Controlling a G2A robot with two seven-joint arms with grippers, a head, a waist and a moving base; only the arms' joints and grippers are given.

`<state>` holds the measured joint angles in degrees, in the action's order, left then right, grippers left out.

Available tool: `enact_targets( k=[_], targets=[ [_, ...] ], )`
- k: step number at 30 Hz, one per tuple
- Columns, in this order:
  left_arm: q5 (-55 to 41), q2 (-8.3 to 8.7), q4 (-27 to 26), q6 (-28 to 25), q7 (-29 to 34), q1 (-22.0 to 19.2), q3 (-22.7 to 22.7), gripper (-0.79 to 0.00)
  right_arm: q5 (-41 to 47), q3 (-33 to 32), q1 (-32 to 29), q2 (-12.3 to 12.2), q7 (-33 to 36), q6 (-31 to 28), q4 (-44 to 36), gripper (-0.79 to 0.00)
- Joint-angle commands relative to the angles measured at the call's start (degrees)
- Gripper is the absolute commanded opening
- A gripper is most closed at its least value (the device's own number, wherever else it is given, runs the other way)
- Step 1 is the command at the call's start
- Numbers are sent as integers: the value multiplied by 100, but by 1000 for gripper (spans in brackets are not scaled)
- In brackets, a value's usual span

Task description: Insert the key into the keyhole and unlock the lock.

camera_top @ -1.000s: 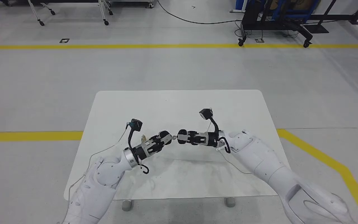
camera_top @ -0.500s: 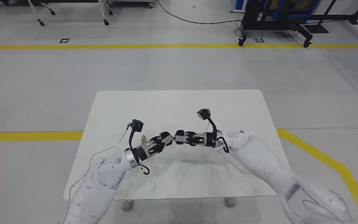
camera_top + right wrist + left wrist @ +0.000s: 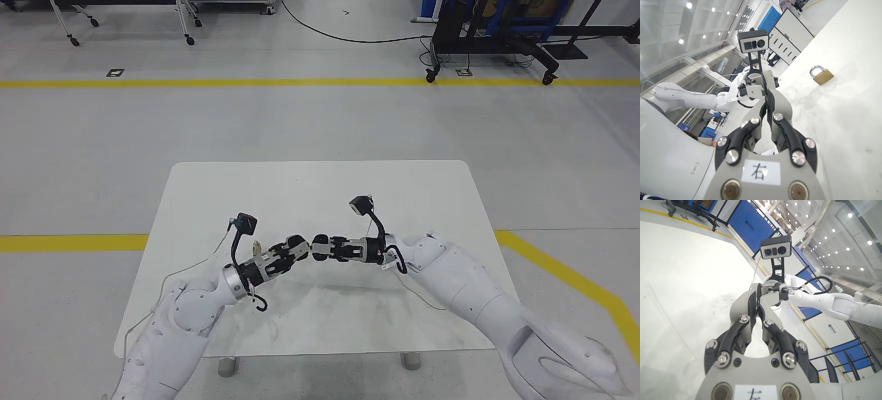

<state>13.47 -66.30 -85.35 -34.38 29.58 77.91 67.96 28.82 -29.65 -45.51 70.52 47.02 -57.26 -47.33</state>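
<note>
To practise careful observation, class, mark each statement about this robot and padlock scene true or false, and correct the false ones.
1. The padlock lies on the table, apart from both grippers. True.
2. The padlock's body is blue. False: it is brass-coloured, with a silver shackle.
3. The left gripper and the right gripper meet tip to tip above the table. True.
4. The right gripper is clamped on the padlock. False: the padlock lies free on the table, off to one side of it.
</note>
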Motion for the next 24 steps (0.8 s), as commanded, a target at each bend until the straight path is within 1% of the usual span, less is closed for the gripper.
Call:
enact_targets(
  k=[1,6,11,13,15,19,21,22,23,24],
  targets=[
    [-60,11,16,7,0,-14,51,0,-10,-5,6,-28,-55,-55,40,-785],
    [-153,64,68,-31,-85,-26,355,0,-12,-227,-17,-135,-74,-74,55,-785],
    [471,150,-42,8,-372,140,781,0,-181,-752,-158,-315,-75,-74,-86,-785],
    [1115,188,-209,115,-548,250,934,0,-280,-998,-248,-395,-92,-74,-203,-785],
    [1841,218,-445,276,-847,434,1061,0,-298,-1036,-265,-407,-92,-74,-227,-785],
    [3487,274,-957,837,-1522,890,1317,0,-298,-1036,-265,-407,-92,-74,-227,-785],
    [4270,297,-1059,1123,-1715,1079,1356,0,-298,-1036,-265,-407,-92,-74,-227,-785],
    [4472,296,-1036,1237,-1770,1129,1330,-31,-298,-1036,-265,-407,-92,-74,-227,-785],
    [4565,292,-989,1276,-1782,1142,1281,-92,-298,-1036,-265,-407,-92,-74,-227,-785],
    [4675,291,-925,1278,-1719,1120,1226,-172,-298,-1036,-265,-407,-92,-74,-227,-785]
  ],
)
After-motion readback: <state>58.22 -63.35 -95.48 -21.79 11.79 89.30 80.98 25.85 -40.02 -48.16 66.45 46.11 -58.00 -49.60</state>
